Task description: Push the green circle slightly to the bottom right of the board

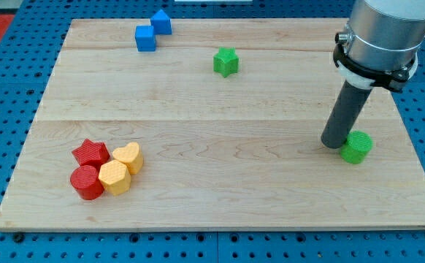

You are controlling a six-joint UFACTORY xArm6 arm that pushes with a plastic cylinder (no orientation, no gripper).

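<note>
The green circle point(357, 147) lies on the wooden board point(220, 190) at the view's right, a little below mid-height. My tip point(334, 144) stands on the board right beside it, touching or nearly touching its left side. The rod rises up and to the right to the grey arm body point(384, 29) at the view's top right.
A green star point(226, 62) lies near the top centre. Two blue blocks point(152, 31) sit together at the top left. A red star point(90, 153), a red circle point(87, 182), a yellow heart point(128, 156) and a yellow hexagon point(115, 177) cluster at the bottom left.
</note>
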